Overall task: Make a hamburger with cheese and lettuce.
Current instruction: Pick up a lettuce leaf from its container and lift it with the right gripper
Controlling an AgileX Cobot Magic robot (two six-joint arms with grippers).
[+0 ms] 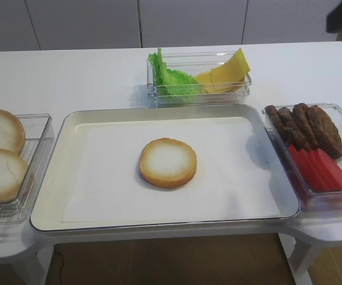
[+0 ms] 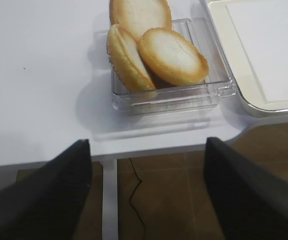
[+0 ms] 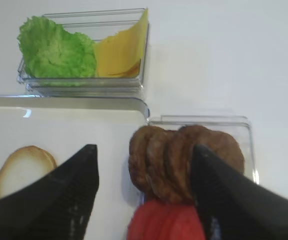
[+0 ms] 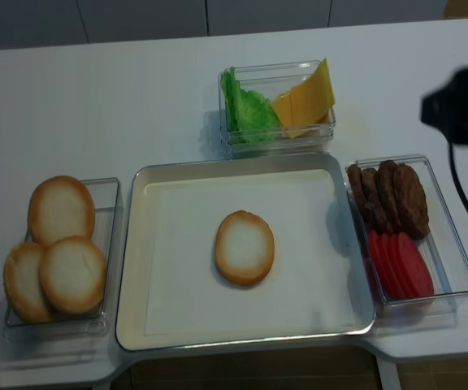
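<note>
Right gripper (image 3: pixel 144 195) hangs with jaws apart, empty, over ridged brown patties (image 3: pixel 184 160) and smooth red slices (image 3: pixel 166 222); ruffled lettuce (image 3: pixel 56 52) and flat cheese (image 3: pixel 121 50) share a clear box at 11 o'clock.

Left gripper (image 2: pixel 146 192) gapes empty below spare buns (image 2: pixel 156 47).

Overhead, the hamburger (image 1: pixel 168 162), one pale-faced bun half, sits mid-tray (image 1: pixel 88 122).

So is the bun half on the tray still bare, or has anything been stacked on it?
Bare. The hamburger shows only its pale cut face; the lettuce and cheese sit in their clear container behind the tray.
</note>
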